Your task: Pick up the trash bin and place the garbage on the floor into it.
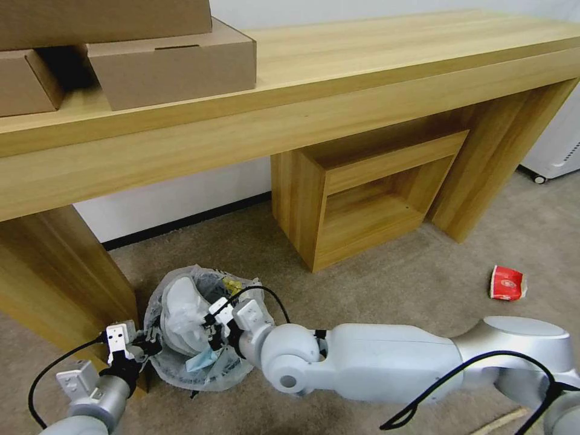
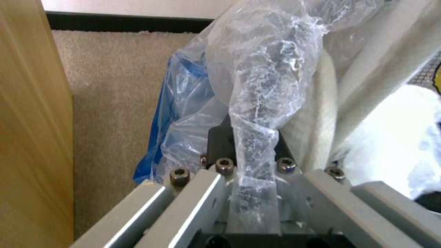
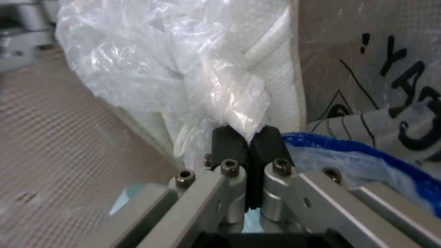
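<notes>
The trash bin (image 1: 172, 362) stands on the carpet by the table leg, its crinkly translucent bag (image 2: 262, 69) folded over the rim. My left gripper (image 1: 140, 348) is shut on the bagged rim on the bin's left side, and a strip of bag runs between its pads (image 2: 219, 137). My right gripper (image 1: 212, 326) reaches into the bin's mouth, shut on a fold of the plastic bag (image 3: 137, 62). Inside lie a white slipper (image 1: 181, 308) (image 3: 280, 79) and blue plastic (image 3: 367, 151). A red-white paper cup (image 1: 507, 283) lies on the floor far right, and a wooden stick (image 1: 501, 420) near my right arm.
A long wooden table (image 1: 362, 78) spans the view, its left leg (image 1: 60, 272) right beside the bin. A wooden cubby (image 1: 368, 193) sits under it. Cardboard boxes (image 1: 175, 66) rest on top. A white wheeled unit (image 1: 559, 151) stands at the far right. Open carpet lies between bin and cup.
</notes>
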